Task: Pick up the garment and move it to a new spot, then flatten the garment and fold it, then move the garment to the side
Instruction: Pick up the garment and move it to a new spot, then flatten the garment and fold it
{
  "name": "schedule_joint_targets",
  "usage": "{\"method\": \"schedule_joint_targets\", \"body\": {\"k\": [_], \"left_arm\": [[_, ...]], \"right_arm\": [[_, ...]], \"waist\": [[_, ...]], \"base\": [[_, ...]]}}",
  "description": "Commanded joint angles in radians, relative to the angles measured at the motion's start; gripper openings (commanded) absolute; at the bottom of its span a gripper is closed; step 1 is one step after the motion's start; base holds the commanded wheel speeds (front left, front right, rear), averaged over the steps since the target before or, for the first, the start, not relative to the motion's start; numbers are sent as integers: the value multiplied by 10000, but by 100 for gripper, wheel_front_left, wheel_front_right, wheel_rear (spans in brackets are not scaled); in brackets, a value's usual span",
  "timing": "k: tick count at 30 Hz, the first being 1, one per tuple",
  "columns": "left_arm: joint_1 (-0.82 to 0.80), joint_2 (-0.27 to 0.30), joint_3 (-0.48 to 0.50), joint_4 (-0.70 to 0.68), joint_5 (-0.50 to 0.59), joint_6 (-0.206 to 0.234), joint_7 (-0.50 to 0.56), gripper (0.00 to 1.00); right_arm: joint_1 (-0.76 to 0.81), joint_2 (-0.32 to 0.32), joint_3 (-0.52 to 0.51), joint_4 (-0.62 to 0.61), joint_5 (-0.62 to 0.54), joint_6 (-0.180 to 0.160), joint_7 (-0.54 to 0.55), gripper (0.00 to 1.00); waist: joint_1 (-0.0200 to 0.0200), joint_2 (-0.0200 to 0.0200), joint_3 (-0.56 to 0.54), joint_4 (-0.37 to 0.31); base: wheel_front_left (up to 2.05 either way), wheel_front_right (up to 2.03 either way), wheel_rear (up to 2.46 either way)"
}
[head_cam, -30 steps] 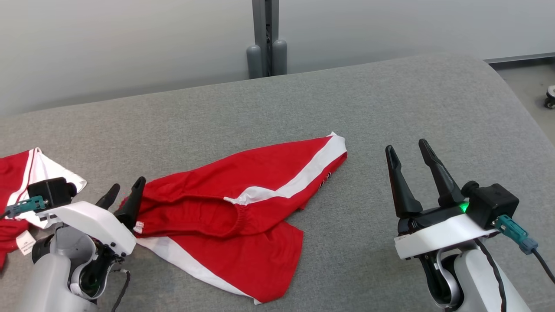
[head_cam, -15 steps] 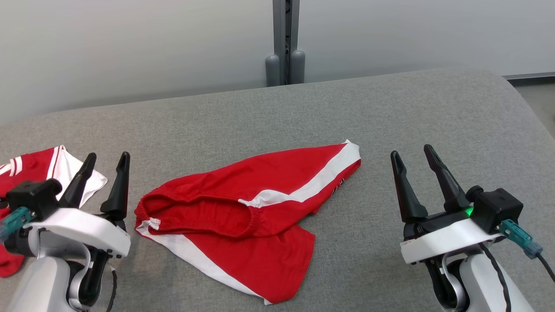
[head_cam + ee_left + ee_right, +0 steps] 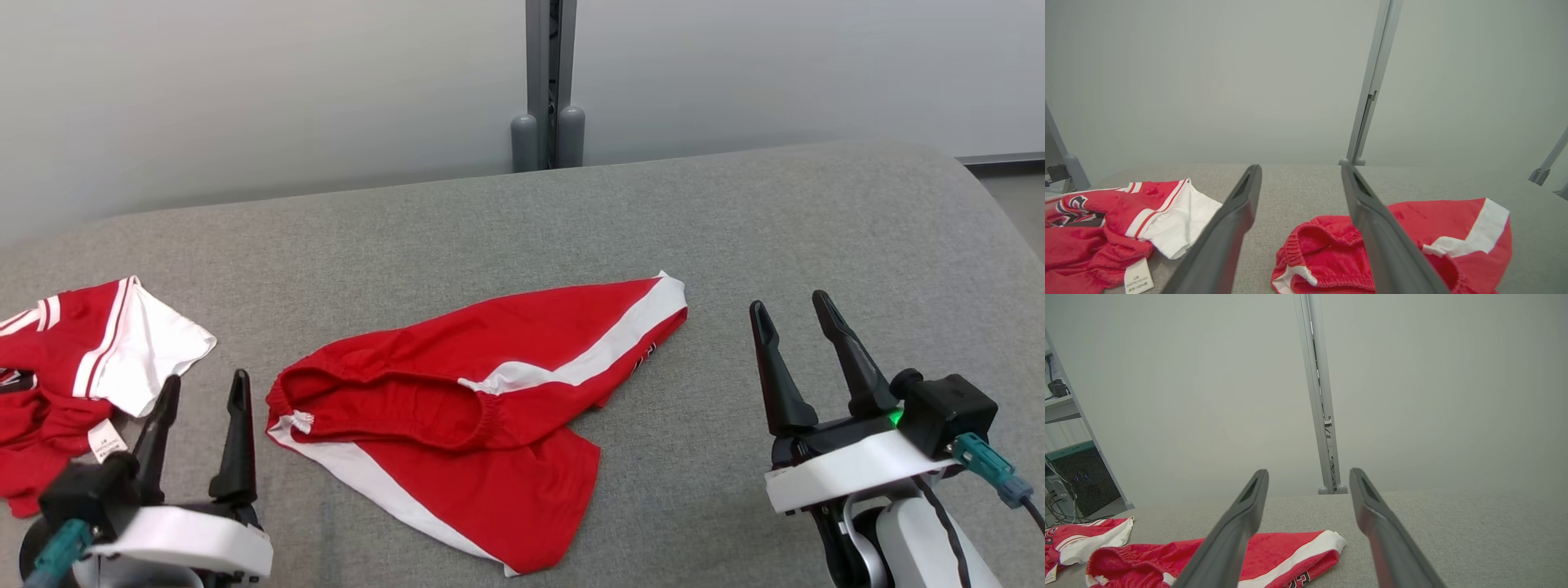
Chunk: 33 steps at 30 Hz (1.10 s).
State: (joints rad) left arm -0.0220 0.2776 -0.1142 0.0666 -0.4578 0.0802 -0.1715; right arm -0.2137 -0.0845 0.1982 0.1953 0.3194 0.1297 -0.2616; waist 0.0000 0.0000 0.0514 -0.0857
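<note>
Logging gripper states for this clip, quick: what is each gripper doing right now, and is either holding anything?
Left gripper: open, holding nothing, beside the red shorts.
Right gripper: open, holding nothing.

**Everything Counted**

Two red-and-white garments lay on one grey table (image 3: 735, 212): one pair of shorts (image 3: 457, 408) and one jersey (image 3: 73, 367). The jersey carried one white label (image 3: 104, 441). There were two grippers, the left gripper (image 3: 206, 377) and the right gripper (image 3: 789, 300), each with two dark fingers, four in all. One grey post (image 3: 549, 73) stood behind the table, with two rounded feet (image 3: 524, 139).
</note>
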Motion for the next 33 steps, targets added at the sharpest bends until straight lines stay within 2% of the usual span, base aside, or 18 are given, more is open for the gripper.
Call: {"method": "schedule_joint_targets", "body": {"k": [1, 9, 19, 33], "left_arm": [[171, -36, 15, -61, 93, 141, -93, 100], [639, -301, 112, -309, 543, 808, -622, 100], [832, -565, 107, -172, 552, 776, -842, 100], [683, -545, -47, -104, 527, 781, -782, 100]], "right_arm": [[106, -26, -63, -62, -32, 19, -51, 100], [377, -8, -183, -182, -84, 19, -51, 100], [561, -22, -113, -291, -68, 19, -51, 100], [472, -6, -37, -180, -30, 19, -51, 100]], "waist": [[0, 0, -22, 21], [0, 0, -59, 98], [0, 0, -101, 82], [0, 0, -131, 100]], "base": [[0, 0, 0], [0, 0, 0], [0, 0, 0], [0, 0, 0]]}}
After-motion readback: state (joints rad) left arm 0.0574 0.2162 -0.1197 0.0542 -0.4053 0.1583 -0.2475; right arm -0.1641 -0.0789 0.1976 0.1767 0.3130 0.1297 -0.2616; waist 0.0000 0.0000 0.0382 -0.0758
